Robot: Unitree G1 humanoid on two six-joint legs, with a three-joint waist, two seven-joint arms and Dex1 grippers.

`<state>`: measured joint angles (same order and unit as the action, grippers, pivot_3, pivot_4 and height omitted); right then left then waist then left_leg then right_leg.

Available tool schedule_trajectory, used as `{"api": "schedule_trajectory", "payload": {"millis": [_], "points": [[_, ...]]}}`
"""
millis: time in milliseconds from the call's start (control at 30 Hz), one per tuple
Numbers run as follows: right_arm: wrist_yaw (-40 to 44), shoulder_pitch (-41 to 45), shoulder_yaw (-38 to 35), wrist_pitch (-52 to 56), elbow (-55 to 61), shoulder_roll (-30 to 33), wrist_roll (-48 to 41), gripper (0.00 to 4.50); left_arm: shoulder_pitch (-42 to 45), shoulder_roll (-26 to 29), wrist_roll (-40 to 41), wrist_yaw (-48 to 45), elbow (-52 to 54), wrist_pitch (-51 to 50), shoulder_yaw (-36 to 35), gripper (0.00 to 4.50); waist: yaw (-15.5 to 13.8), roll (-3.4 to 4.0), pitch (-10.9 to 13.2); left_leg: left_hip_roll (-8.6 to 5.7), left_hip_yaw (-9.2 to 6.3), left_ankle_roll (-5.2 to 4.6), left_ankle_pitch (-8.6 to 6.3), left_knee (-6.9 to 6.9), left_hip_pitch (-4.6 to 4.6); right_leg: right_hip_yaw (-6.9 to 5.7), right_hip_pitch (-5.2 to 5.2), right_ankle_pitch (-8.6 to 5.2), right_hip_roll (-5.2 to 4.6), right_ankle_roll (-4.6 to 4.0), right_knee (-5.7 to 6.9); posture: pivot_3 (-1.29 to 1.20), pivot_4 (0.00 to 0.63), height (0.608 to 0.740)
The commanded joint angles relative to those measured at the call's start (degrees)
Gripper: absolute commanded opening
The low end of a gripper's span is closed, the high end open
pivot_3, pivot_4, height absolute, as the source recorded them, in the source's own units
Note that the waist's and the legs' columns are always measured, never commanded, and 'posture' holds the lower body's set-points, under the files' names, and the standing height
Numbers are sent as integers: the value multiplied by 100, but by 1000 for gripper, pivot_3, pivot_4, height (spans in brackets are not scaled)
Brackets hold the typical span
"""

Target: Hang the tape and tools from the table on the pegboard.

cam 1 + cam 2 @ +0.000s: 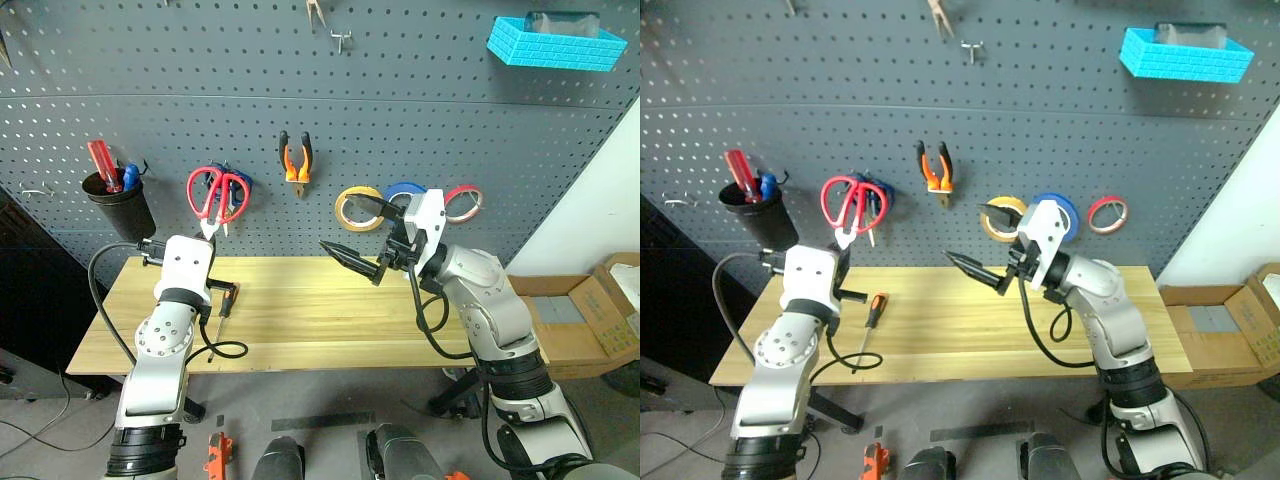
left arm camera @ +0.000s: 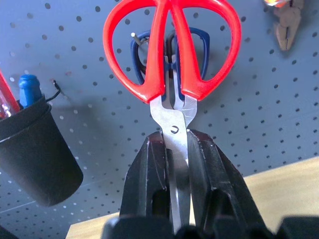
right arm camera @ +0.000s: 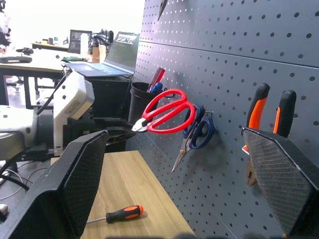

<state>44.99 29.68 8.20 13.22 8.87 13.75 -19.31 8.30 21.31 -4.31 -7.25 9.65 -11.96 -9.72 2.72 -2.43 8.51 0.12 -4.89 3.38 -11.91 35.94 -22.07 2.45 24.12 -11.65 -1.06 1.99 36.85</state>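
Observation:
My left gripper (image 2: 174, 142) is shut on the blades of the red-handled scissors (image 1: 218, 192), held handles-up against the pegboard (image 1: 450, 130). They are right in front of blue-handled scissors (image 2: 204, 40) hanging on a hook. The hook's tip shows through one red loop; whether the loop rests on it I cannot tell. The pliers (image 1: 294, 158) hang on the pegboard, and so does the yellow tape (image 1: 341, 215). The screwdriver (image 1: 873, 308) lies on the table (image 1: 320, 320) near my left arm. My right gripper (image 1: 342, 224) is open and empty above the table, in front of the tape.
A blue tape ring (image 1: 405, 188) and a red one (image 1: 1090, 214) hang beside the yellow tape. A black cup (image 1: 117, 205) with red and blue handles hangs at the left. A cyan basket (image 1: 555, 42) sits high right. Cardboard boxes (image 1: 590, 320) stand right of the table.

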Motion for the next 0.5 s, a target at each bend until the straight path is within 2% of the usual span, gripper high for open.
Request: {"api": "schedule_trajectory", "payload": {"millis": [33,367,500], "points": [[-43,13,-54,5,211,36,-76,4500,198,26,159,-76,-49,106,-104,223,1,2,-3,0,3,0,0,0,2,2,-1,0,0,0,0,2,53,740],[-166,-15,-95,146,254,93,-74,4500,323,-45,377,-129,-300,-131,-111,223,20,1,-13,-2,19,-7,-11,0,8,13,-5,6,-5,17,-3,-13,62,740],[-158,-47,-78,177,303,145,-84,4500,359,-47,435,-137,-305,-144,-71,1582,21,1,-15,-1,20,-8,-17,-1,8,13,-5,9,-5,26,-4,-14,63,740]]}}
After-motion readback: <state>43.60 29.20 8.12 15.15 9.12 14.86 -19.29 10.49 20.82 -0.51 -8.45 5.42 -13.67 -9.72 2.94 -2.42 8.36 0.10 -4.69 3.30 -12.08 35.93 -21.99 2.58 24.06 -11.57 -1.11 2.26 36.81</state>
